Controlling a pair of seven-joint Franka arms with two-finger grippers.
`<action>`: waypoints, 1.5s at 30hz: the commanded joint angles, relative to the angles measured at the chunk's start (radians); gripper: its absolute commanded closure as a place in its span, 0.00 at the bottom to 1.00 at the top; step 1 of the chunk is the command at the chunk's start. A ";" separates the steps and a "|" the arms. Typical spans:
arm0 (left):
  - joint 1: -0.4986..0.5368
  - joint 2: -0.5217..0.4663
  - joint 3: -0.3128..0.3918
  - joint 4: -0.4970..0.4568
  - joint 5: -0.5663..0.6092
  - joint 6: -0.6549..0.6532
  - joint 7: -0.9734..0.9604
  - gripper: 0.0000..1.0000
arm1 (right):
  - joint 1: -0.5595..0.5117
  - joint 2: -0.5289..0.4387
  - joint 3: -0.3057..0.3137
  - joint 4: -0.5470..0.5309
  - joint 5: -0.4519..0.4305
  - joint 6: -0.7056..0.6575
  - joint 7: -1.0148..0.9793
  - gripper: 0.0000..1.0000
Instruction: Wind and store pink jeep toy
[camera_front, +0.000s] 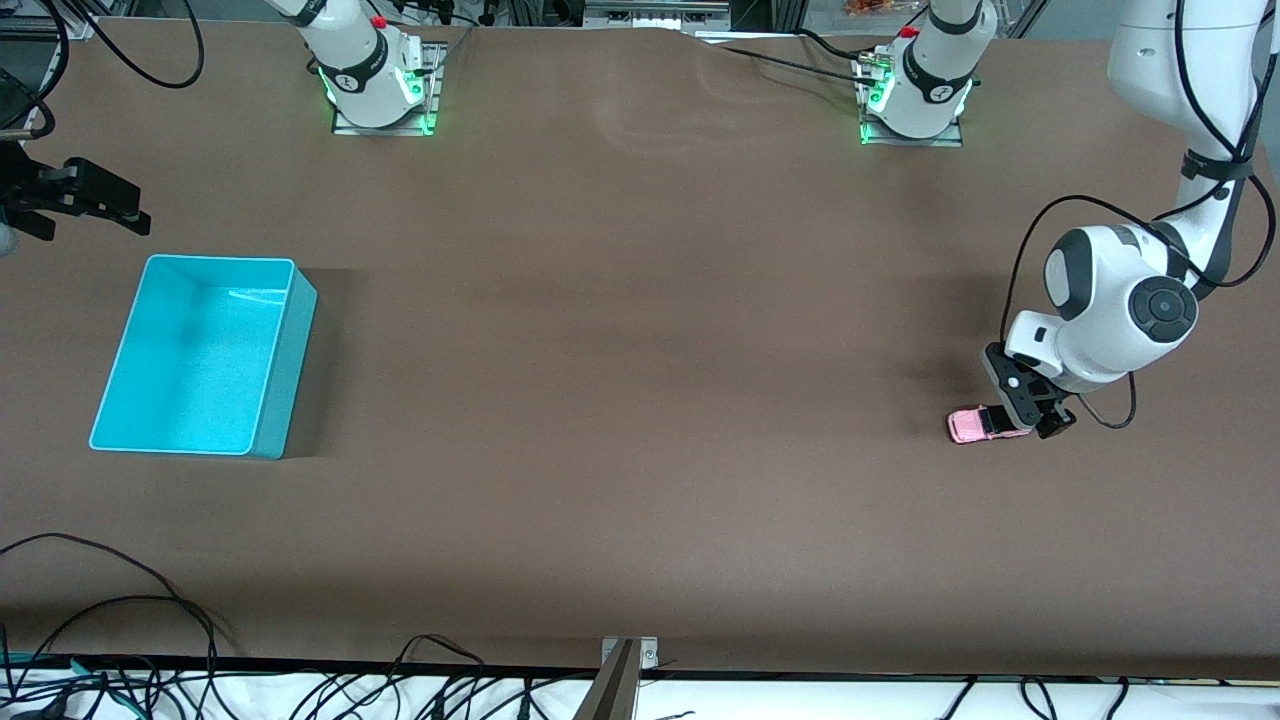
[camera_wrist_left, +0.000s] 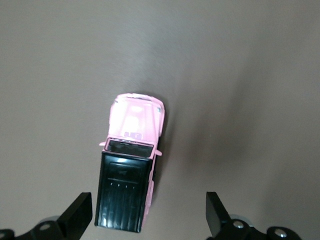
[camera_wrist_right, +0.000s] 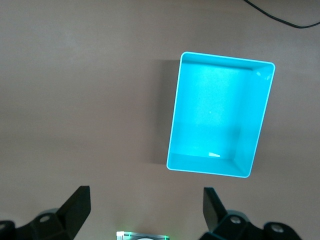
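The pink jeep toy (camera_front: 975, 425) stands on the brown table toward the left arm's end. It is pale pink with a black roof and rear (camera_wrist_left: 124, 192). My left gripper (camera_front: 1012, 420) is low over the jeep's rear, open. In the left wrist view (camera_wrist_left: 147, 206) the black rear lies between the two fingers, closer to one, and neither touches it. The turquoise bin (camera_front: 220, 261) stands empty toward the right arm's end. My right gripper (camera_front: 98, 212) waits open and empty in the air above the table beside the bin (camera_wrist_right: 174, 120); its spread fingers (camera_wrist_right: 80, 200) hold nothing.
The two arm bases (camera_front: 378, 95) (camera_front: 915, 100) stand along the table's edge farthest from the front camera. Black cables (camera_front: 150, 610) and a metal bracket (camera_front: 628, 660) lie at the edge nearest to it. Wide bare brown table lies between the jeep and the bin.
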 joint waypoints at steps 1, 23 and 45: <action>0.005 0.036 -0.002 0.023 0.000 0.037 0.136 0.00 | -0.007 -0.001 -0.001 0.005 0.010 0.000 -0.018 0.00; 0.006 0.114 -0.002 0.080 -0.011 0.075 0.208 0.00 | -0.008 -0.006 -0.013 0.004 0.015 -0.012 -0.035 0.00; 0.008 0.093 -0.008 0.080 -0.081 -0.012 0.239 1.00 | -0.008 -0.008 -0.013 0.004 0.016 -0.014 -0.035 0.00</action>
